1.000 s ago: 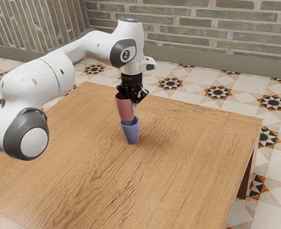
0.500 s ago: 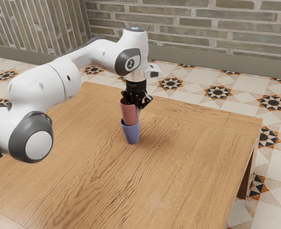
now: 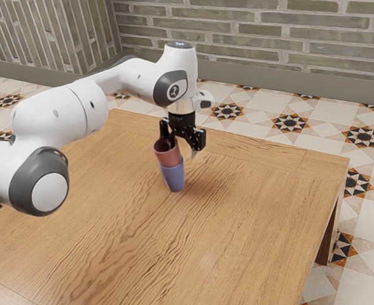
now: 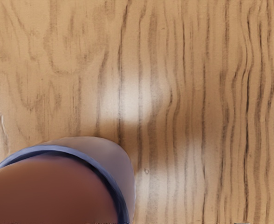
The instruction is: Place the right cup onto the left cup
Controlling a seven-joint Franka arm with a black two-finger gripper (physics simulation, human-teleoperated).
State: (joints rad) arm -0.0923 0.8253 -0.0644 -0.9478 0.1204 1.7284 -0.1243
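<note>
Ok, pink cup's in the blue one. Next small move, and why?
I'd probably ease the gripper straight up, slowly. Its fingers stand spread, and the pink cup sits down inside the blue cup's rim. One finger is right at the pink rim, so a sideways move could tip the stack.

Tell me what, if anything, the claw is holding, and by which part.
Nothing is held: the claw is open, and the pink cup sits in the blue cup.
</note>
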